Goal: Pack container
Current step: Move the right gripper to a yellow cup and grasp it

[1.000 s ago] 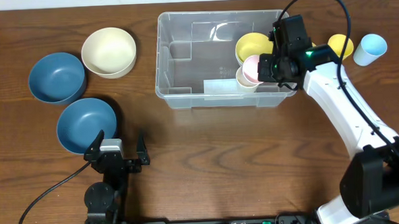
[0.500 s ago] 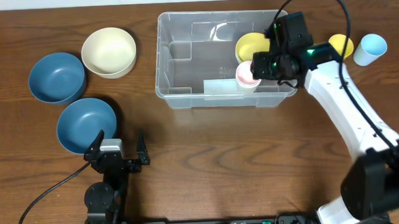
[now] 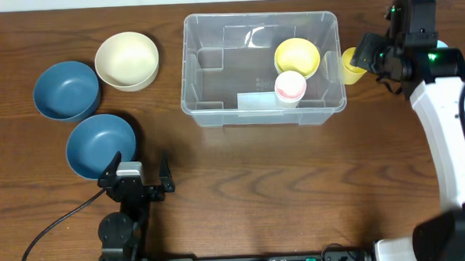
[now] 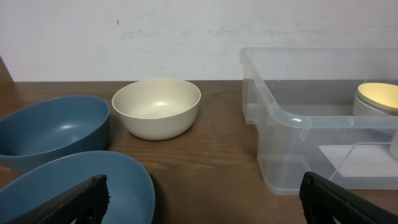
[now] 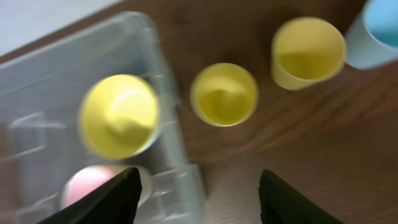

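Observation:
The clear container (image 3: 189,69) stands at mid-table and holds a yellow cup (image 3: 296,55) and a pink cup (image 3: 289,86). My right gripper (image 3: 368,52) is open and empty. It hovers just outside the container's right wall, over a yellow cup (image 3: 349,67). The right wrist view shows the gripper (image 5: 208,199), the container (image 5: 180,155) with its yellow cup (image 5: 118,115) and pink cup (image 5: 87,186), and two yellow cups (image 5: 224,93) (image 5: 309,53) on the table. My left gripper (image 3: 136,178) (image 4: 205,208) is open and empty near the front edge.
Two blue bowls (image 3: 65,89) (image 3: 99,144) and a cream bowl (image 3: 127,60) sit left of the container; they also show in the left wrist view with the container (image 4: 286,115). A light blue cup (image 5: 379,31) stands at the far right.
My right gripper let go of the pink cup inside the container, rose out and moved right to above the yellow cups. The left arm has not moved.

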You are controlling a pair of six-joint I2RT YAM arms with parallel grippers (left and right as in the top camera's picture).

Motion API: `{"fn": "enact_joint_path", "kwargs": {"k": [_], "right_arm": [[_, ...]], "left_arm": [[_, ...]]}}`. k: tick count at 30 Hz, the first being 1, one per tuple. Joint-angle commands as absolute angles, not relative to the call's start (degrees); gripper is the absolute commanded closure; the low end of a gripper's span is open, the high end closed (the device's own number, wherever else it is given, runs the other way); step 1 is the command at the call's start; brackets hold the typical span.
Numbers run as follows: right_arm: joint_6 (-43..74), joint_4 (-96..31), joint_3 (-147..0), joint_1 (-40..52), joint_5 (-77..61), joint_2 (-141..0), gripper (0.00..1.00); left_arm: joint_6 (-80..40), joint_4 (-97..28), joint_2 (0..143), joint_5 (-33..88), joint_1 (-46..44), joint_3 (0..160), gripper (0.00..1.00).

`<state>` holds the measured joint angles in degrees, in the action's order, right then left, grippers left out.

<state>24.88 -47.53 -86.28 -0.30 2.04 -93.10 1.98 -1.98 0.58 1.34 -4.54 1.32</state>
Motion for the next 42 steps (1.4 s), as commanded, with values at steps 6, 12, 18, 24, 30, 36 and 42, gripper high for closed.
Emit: {"fn": "enact_joint_path", "kwargs": {"k": [6, 12, 18, 24, 30, 36, 42], "right_arm": [[27.86, -45.6, -86.41, -5.26, 3.36, -103.74, 0.42], [27.4, -39.59, -86.41, -5.63, 1.04, -107.7, 0.46], [28.42, -36.36, -86.41, -5.45, 1.23, -111.22, 0.49], [28.71, -36.45, -86.41, -5.45, 1.26, -115.68, 0.52], [28.71, -36.36, -86.41, -5.45, 1.28, -117.32, 0.86], [28.71, -37.63, -86.43, -5.87, 1.28, -116.42, 0.99], [28.69, -40.38, -86.48, -7.7, 1.26, -112.6, 0.99]], "left_arm": [[2.76, -4.08, 0.23, 0.69, -4.25, 0.23, 0.02], [2.76, -4.08, 0.23, 0.69, -4.25, 0.23, 0.02], [2.76, -4.08, 0.23, 0.69, -4.25, 0.23, 0.02], [2.76, -4.08, 0.23, 0.69, -4.25, 0.23, 0.02], [2.76, -4.08, 0.23, 0.69, -4.25, 0.23, 0.02], [2.76, -4.1, 0.23, 0.69, -4.25, 0.23, 0.02], [2.76, -4.08, 0.23, 0.69, -4.25, 0.23, 0.02]]}}
